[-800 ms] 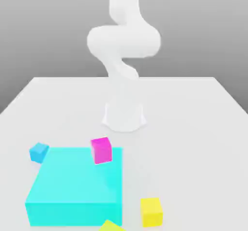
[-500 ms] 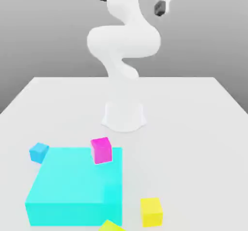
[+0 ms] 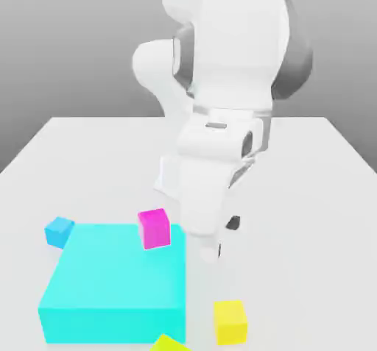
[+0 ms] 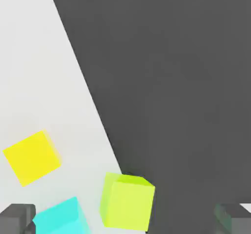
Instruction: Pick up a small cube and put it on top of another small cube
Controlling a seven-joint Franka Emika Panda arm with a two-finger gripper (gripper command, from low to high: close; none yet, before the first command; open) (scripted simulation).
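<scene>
Exterior view, nearest: lime-green cube (image 3: 170,344), partly cut off by the frame's lower edge, just beside the cyan block's front.
Yellow cube (image 3: 230,323): on the table (image 3: 309,254), near the cyan block (image 3: 114,276), toward the exterior view's right, apart from it.
Tool (image 3: 224,238): released, jaws spread wide with nothing between them, above the table, farther back than the yellow cube.
Magenta cube (image 3: 154,229): at the cyan block's far right corner as the exterior view shows it; can't tell whether on top.
Blue cube (image 3: 60,232): by the block's far end, exterior view's left.
Robot base (image 3: 168,177): farthest, partly hidden behind the arm.
</scene>
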